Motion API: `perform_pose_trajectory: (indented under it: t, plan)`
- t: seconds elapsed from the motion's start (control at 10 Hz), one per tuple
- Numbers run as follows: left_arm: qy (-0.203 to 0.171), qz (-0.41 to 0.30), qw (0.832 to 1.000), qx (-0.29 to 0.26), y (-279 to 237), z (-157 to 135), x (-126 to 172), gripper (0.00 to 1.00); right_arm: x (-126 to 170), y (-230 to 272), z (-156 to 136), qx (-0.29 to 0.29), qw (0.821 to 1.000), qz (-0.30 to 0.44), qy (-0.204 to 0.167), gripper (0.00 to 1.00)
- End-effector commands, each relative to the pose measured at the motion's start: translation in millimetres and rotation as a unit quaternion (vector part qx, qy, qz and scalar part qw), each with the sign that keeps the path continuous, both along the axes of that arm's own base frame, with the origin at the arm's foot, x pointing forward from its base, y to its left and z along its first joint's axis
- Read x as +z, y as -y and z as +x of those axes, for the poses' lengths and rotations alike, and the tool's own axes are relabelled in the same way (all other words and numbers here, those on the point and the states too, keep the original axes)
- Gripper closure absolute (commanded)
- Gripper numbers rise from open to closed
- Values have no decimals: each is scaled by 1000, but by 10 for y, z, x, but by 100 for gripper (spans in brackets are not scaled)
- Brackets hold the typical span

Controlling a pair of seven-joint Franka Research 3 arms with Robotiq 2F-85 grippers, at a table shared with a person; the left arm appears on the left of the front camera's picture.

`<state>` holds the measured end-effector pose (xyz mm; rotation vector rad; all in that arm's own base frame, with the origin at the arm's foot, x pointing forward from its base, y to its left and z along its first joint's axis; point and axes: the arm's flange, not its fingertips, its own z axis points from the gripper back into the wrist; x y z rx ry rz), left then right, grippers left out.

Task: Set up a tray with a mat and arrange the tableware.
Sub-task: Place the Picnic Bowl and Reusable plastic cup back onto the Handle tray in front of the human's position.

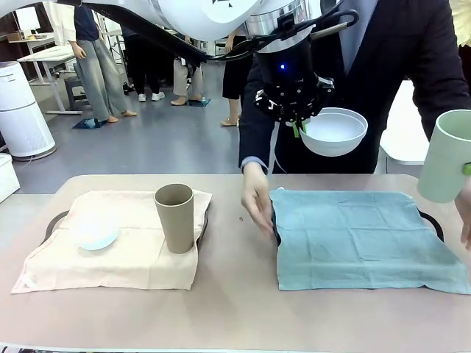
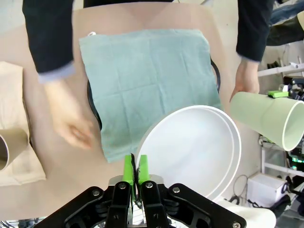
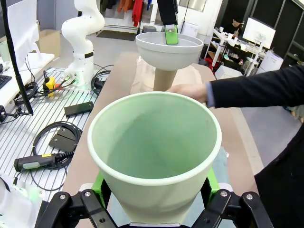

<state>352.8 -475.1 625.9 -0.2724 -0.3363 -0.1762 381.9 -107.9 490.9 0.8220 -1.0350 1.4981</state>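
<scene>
Front view: left end effector [image 1: 297, 129] pinching white bowl [image 1: 335, 132] rim, aloft.

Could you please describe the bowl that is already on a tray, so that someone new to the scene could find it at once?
Start at the beige mat on the robot's left half of the table. On it stands a tan-brown cup, and beside that, nearer the table's left end, sits the pale blue bowl. It rests on cloth, while the white bowl hangs in the left gripper.
</scene>
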Motion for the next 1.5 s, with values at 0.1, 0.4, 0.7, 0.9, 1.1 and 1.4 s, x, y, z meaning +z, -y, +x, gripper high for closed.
perform_pose_trajectory:
  t: [0.1,0.4,0.7,0.9,1.1,1.4]
  plan:
    - [1,-1,1000,-3,-16,3,25,96,14,11,-7,-2,1000,-1,1,11]
    - [1,-1,1000,-3,-16,3,25,96,14,11,-7,-2,1000,-1,1,11]
    - [1,-1,1000,-3,-16,3,25,96,14,11,-7,-2,1000,-1,1,11]
    - [1,-1,1000,-3,-16,3,25,96,14,11,-7,-2,1000,-1,1,11]
    - [1,-1,1000,-3,-16,3,25,96,14,11,-7,-2,1000,-1,1,11]
    - [1,-1,1000,-3,-16,3,25,96,14,11,-7,-2,1000,-1,1,11]
